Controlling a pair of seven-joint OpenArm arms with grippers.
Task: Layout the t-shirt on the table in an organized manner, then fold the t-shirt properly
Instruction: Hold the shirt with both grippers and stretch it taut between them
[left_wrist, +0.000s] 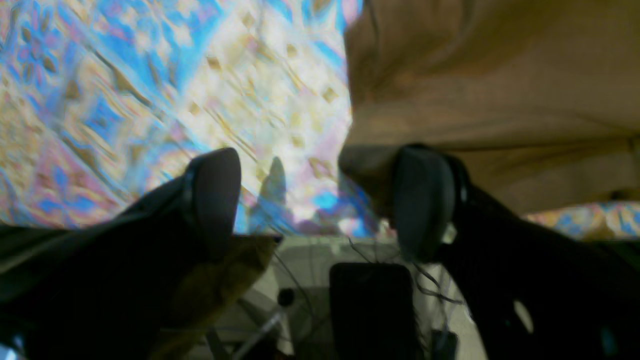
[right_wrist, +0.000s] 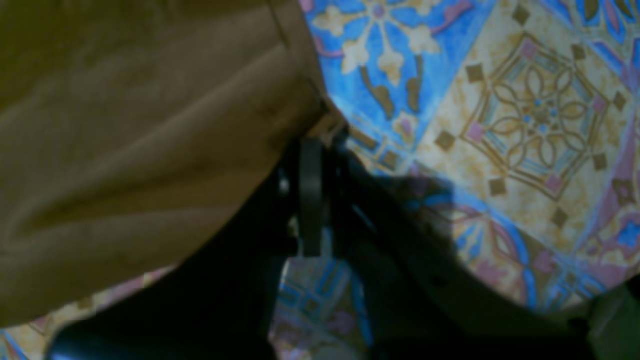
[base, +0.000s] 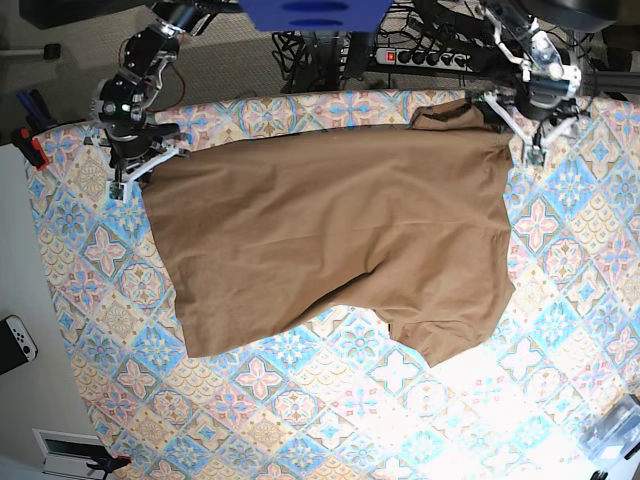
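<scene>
- Tan t-shirt (base: 330, 235) lies mostly spread on the surface (base: 330, 410).
- Right tool (right_wrist: 312, 145) is clamped on its hem; left tool (left_wrist: 310, 200) gapes wide, holding nothing.
- I'd re-grip the far corner before tugging flat.

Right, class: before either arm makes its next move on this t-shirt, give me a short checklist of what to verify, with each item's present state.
1. Right gripper shut on the t-shirt edge: ok.
2. Left gripper open, nothing between its fingers: ok.
3. Left gripper lined up on the t-shirt edge: not ok; cloth touches only one finger.
4. T-shirt body spread over the table: ok.
5. T-shirt flat and tidy: not ok; creases remain and a sleeve is bunched.
6. White tag position: cannot tell.
</scene>
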